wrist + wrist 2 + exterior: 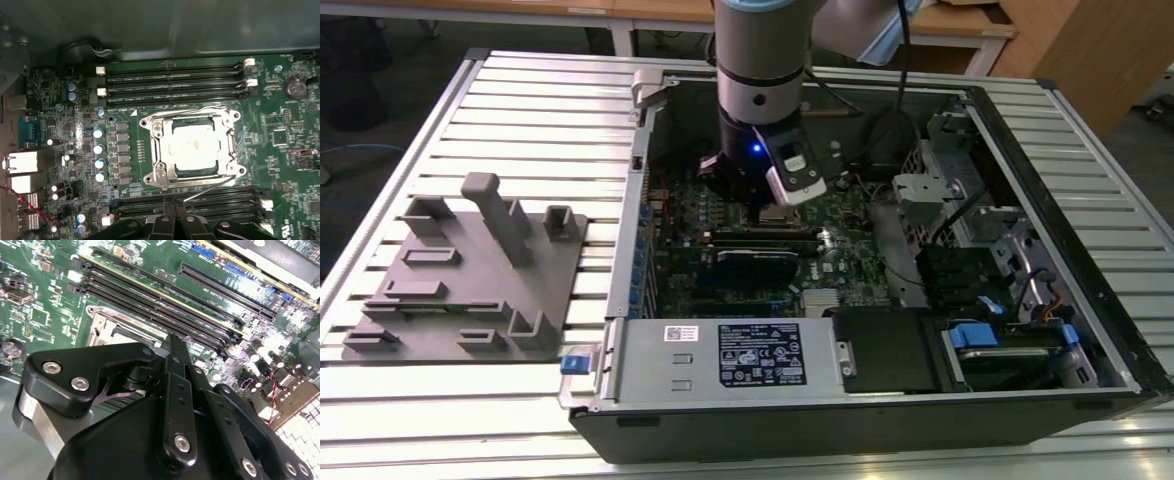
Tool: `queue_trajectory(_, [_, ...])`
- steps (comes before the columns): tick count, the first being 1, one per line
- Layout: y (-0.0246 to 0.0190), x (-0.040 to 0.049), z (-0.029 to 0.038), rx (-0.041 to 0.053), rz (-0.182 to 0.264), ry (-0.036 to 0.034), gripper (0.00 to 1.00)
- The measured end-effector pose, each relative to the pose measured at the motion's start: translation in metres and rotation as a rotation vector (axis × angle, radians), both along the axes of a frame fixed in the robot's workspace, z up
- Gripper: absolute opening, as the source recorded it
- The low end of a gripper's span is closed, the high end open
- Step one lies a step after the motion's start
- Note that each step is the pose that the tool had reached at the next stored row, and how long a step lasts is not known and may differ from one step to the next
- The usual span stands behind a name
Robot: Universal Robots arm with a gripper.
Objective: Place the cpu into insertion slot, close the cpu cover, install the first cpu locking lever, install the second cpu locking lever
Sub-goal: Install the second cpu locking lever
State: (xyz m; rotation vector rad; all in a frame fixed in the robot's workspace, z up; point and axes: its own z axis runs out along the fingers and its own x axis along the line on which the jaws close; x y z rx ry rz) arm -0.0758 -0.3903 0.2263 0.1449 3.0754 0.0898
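The cpu [196, 151] is seated in the insertion slot [231, 145], framed by the lowered cpu cover [156, 131]. The hand [175, 220] is held beside a thin locking lever [210, 188], fingers closed, nothing visibly gripped.

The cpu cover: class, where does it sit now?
In the first wrist view, the cpu cover lies closed over the cpu, between two banks of memory slots.

slatted metal table [520, 100] | wooden desks [961, 30] behind | dark floor [374, 90]
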Motion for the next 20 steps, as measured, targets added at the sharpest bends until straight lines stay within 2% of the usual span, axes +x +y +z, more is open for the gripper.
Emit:
queue_trajectory(7, [0.0, -0.0017, -0.0019, -0.0001, 0.0, 0.0008, 0.1])
queue_trajectory(8, [0.0001, -0.0016, -0.0023, 0.0003, 0.0, 0.0058, 0.1])
queue_trajectory(9, [0.0001, -0.0015, -0.0027, 0.0002, 0.0, 0.021, 0.1])
queue_trajectory(10, [0.0, -0.0014, -0.0028, 0.0, 0.0, 0.0334, 0.1])
queue_trajectory(11, [0.0, -0.0014, -0.0027, -0.0002, 0.0, 0.035, 0.1])
queue_trajectory(20, [-0.0002, -0.0013, -0.0048, 0.0001, 0.0, 0.0352, 0.1])
